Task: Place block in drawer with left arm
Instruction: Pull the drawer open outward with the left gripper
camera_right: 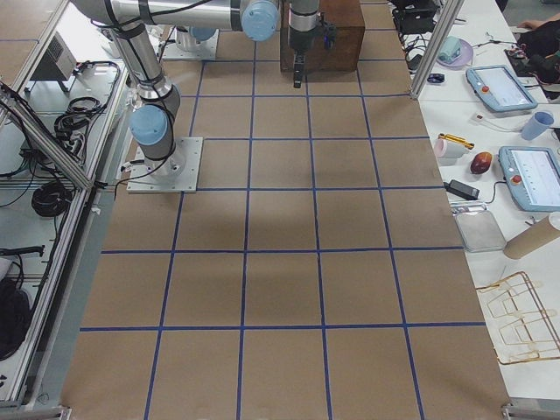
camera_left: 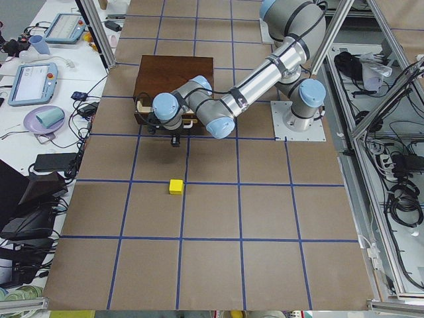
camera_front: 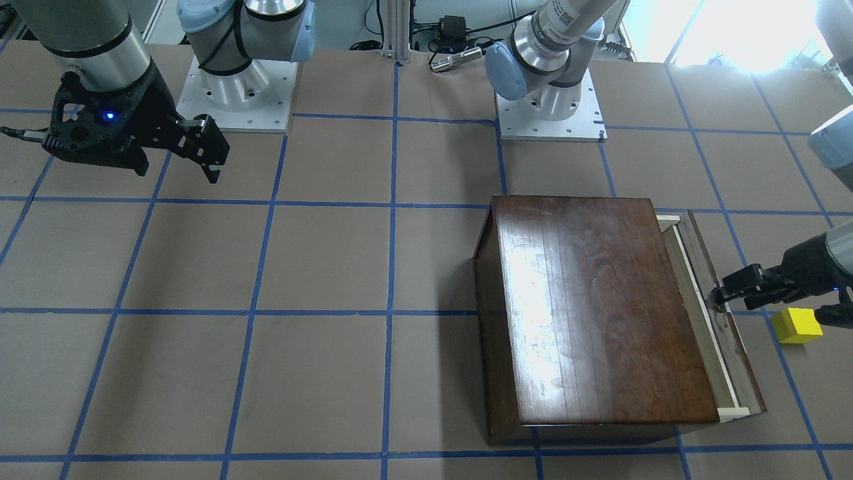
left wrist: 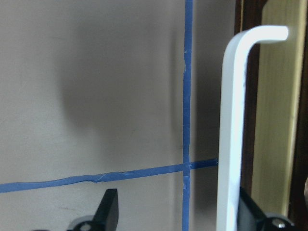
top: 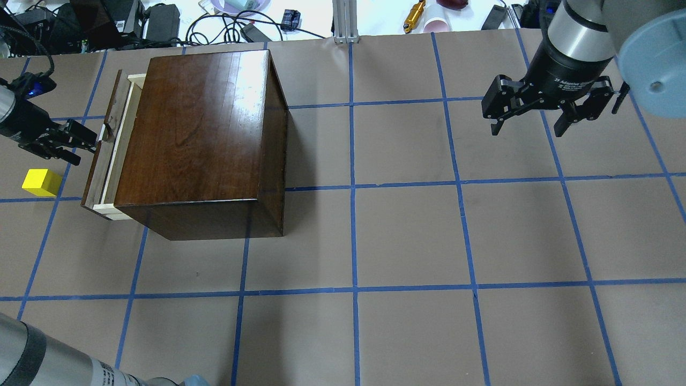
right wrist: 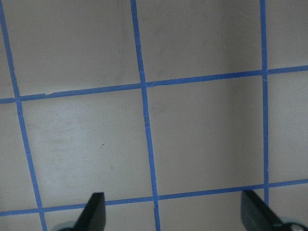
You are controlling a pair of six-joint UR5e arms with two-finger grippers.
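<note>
The yellow block (top: 40, 182) lies on the table left of the dark wooden box (top: 198, 134); it also shows in the front view (camera_front: 796, 325) and the left side view (camera_left: 175, 187). The drawer (top: 107, 155) is pulled out a little, showing a strip of pale wood. My left gripper (top: 83, 149) is open and pointing nearly straight down at the drawer front. In the left wrist view (left wrist: 178, 214) the metal pull (left wrist: 232, 120) stands between the jaws, close to the right finger. The block lies apart from this gripper, just beside it. My right gripper (top: 530, 126) is open and empty, far off.
The box (camera_front: 593, 307) takes up the table's left-hand part in the overhead view. The arm bases (camera_front: 233, 87) stand at the robot's edge. Cables and small items (top: 225, 21) lie past the far edge. Blue tape lines grid the brown table (top: 402, 241).
</note>
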